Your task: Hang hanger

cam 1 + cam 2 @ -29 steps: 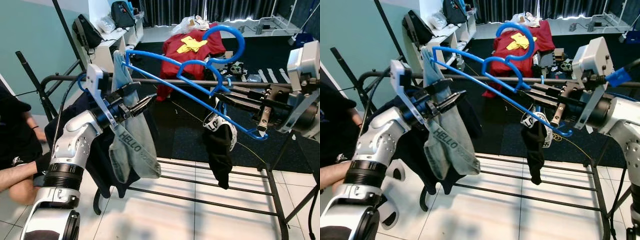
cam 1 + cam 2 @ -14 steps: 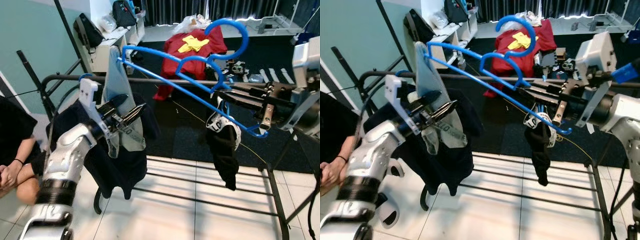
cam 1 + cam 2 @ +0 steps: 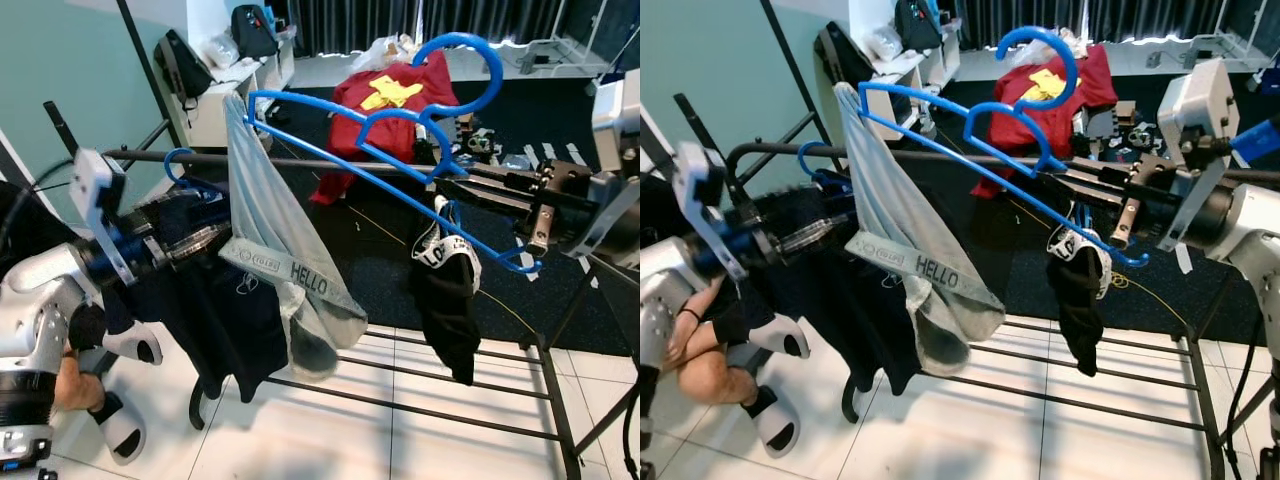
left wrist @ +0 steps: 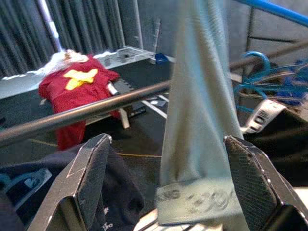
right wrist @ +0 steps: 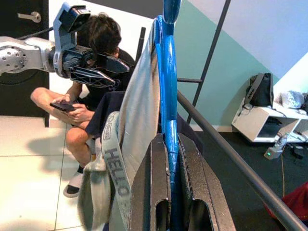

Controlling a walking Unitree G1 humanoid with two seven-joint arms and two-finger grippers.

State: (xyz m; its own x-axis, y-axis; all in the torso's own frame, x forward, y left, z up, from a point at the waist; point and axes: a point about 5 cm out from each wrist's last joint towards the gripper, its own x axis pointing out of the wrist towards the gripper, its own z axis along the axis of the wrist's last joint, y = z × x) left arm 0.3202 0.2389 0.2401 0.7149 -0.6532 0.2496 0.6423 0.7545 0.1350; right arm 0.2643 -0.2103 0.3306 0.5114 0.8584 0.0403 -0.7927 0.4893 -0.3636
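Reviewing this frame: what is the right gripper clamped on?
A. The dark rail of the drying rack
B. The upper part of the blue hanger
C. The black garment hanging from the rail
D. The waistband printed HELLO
B: in the right wrist view the right gripper has its two black fingers shut on the blue hanger, with the grey garment draped over the hanger's far end.

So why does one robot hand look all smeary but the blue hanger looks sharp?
In both eye views the left gripper is streaked with motion blur, while the blue hanger is crisp. In the left wrist view the grey garment looks soft; the right wrist view is sharp.
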